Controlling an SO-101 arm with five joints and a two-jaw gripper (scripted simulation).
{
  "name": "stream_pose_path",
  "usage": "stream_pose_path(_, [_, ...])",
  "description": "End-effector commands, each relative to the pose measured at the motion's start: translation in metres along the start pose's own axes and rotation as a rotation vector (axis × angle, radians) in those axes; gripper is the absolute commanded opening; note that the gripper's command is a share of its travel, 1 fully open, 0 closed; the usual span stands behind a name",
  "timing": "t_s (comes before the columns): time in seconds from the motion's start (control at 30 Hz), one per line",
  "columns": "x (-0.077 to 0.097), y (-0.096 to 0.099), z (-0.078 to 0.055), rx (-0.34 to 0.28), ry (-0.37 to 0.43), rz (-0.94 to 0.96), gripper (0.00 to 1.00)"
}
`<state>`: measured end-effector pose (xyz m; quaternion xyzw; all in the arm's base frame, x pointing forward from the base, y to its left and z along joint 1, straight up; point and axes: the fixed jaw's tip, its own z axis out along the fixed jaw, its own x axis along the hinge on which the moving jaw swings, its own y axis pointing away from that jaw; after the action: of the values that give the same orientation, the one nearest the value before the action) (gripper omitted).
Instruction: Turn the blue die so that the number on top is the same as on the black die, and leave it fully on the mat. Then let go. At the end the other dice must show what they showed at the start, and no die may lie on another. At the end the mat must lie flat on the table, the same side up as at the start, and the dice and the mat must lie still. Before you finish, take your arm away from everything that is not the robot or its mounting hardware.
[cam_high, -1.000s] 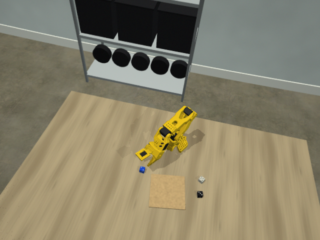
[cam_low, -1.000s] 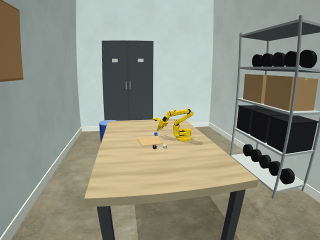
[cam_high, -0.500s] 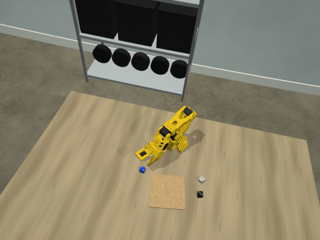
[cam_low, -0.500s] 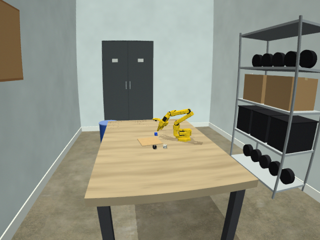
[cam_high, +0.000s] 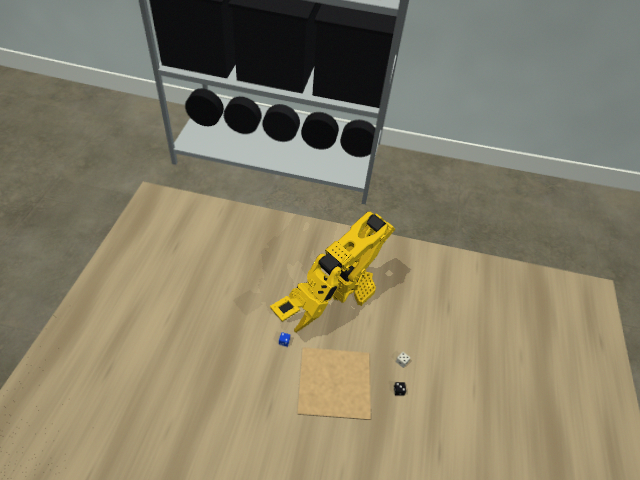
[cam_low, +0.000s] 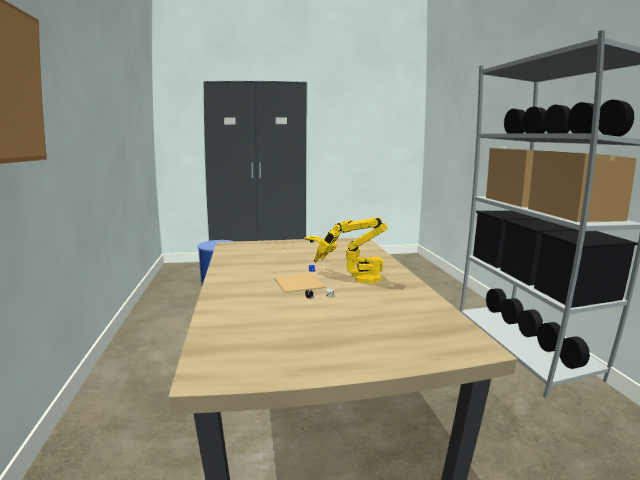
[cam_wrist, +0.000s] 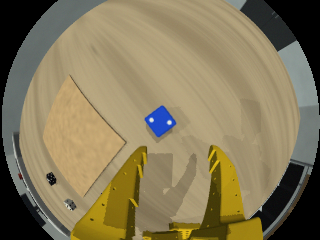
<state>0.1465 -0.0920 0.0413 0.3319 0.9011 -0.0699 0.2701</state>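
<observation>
The blue die (cam_high: 284, 338) lies on the bare table, just off the mat's far left corner. In the wrist view the blue die (cam_wrist: 160, 122) shows two white pips on top. The tan mat (cam_high: 334, 383) lies flat. The black die (cam_high: 399, 388) and the white die (cam_high: 403, 359) sit on the table to the right of the mat. My gripper (cam_high: 305, 320) hangs above the table just behind the blue die, fingers partly apart with nothing between them. In the wrist view my gripper (cam_wrist: 175, 160) has the die just ahead of its fingertips.
The arm's base (cam_high: 361, 289) stands behind the mat. A metal shelf rack (cam_high: 279, 87) with black bins and discs stands beyond the table's far edge. In the wrist view the black die (cam_wrist: 51, 178) and white die (cam_wrist: 70, 204) lie off the mat's lower left side.
</observation>
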Motion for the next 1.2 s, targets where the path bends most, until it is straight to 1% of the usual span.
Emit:
stream_pose_path(0.0, [-0.0146,0.0006,-0.0057,-0.004,-0.059,0.008,0.28])
stream_pose_path(1.0, [-0.0147,0.0007,-0.0058,-0.004,-0.06,0.008,0.28])
stream_pose_path(1.1, [-0.017,0.0009,-0.0074,-0.006,-0.077,0.008,0.28])
stream_pose_path(1.17, [-0.0203,0.0012,-0.0099,-0.008,-0.102,0.008,0.28])
